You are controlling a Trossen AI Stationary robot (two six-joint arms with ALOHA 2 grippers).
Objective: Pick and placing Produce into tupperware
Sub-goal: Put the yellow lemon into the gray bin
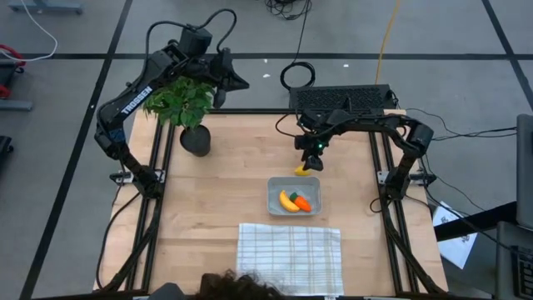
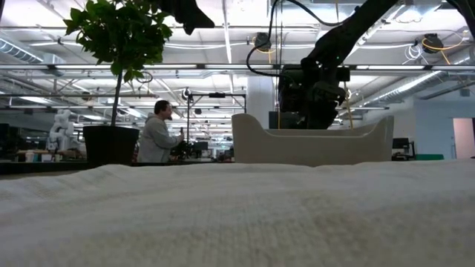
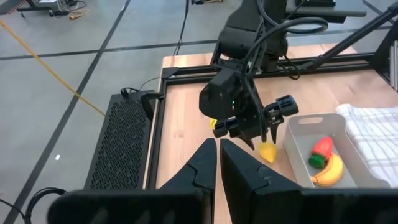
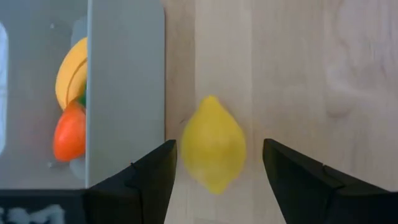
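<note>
Lemon (image 4: 213,144) lies on the desk (image 1: 225,200) beside the tupperware (image 4: 124,93); right gripper (image 4: 214,168) straddles it, jaws apart; left gripper (image 3: 217,163) jaws together.

Bright, even overhead light; the low view's near cloth (image 2: 237,215) is blurred, ceiling lamps glaring

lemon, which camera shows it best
The right wrist view: the lemon lies whole on the wood between the open right tool's fingers, beside the container. The high view shows it partly under the tool, the left wrist view most of it, the low view none.
</note>
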